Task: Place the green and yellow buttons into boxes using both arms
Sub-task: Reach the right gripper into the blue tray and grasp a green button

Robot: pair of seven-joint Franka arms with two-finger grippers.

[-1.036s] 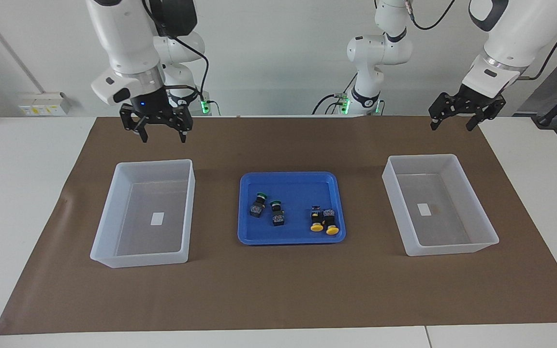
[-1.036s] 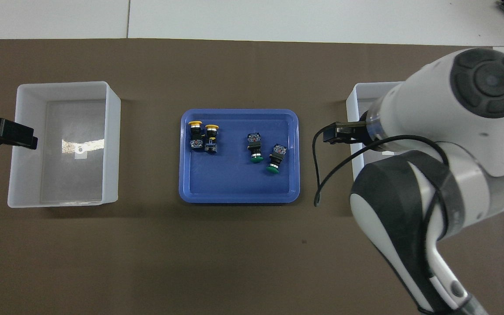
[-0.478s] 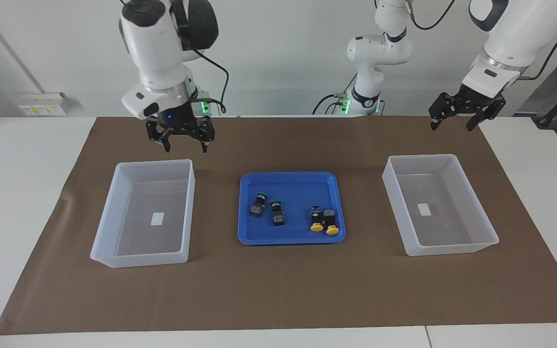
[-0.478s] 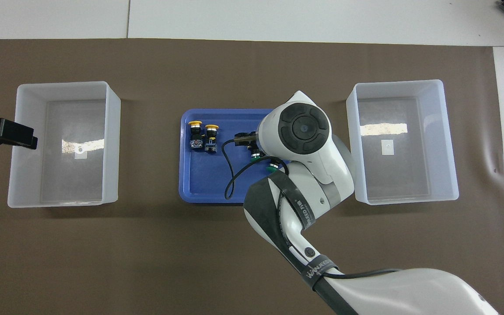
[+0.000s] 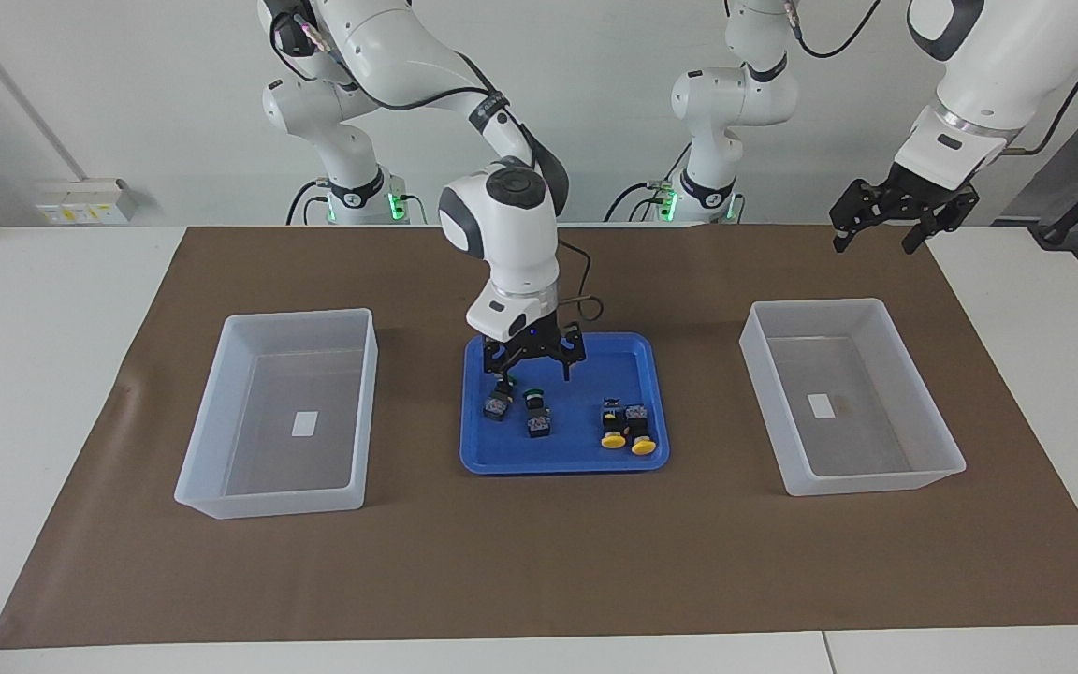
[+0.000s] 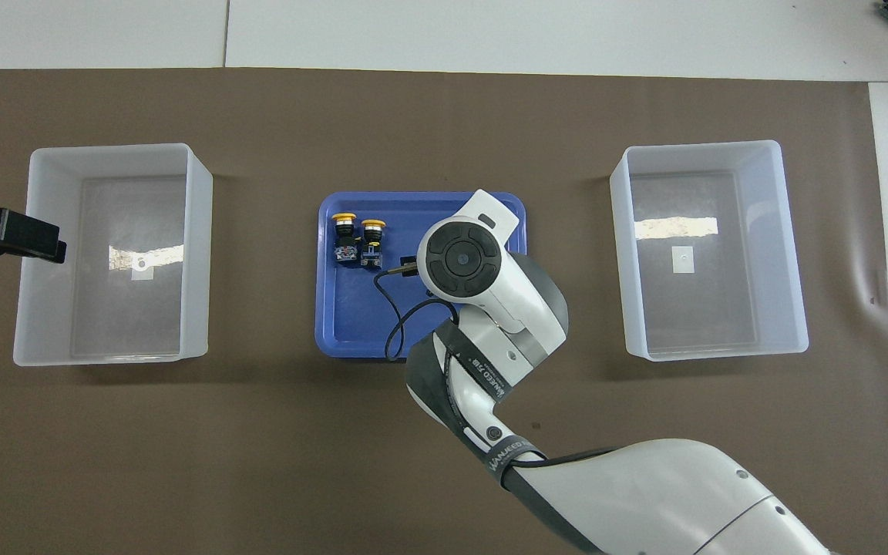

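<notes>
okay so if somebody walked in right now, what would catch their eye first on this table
Probably the right gripper, open, low over the green buttons in the blue tray at the table's middle. Next, the bright yellow buttons beside them, and the two clear boxes flanking the tray, while the left gripper waits.

Flat brown paper-like mat (image 5: pixel 539 562) over table: matt, few creases near edges. Two translucent whitish plastic boxes (image 5: pixel 282 412) (image 5: pixel 848 398), mid-left & mid-right of frame: smooth, slight sheen, glare on floors in overhead view. Shallow blue plastic tray (image 5: pixel 586 459), centre: smooth, semi-gloss. Big white robot arm (image 5: pixel 502 220) w/ glossy hard shell, black matt joints, rubbery black cable (image 6: pixel 398 324).
</notes>
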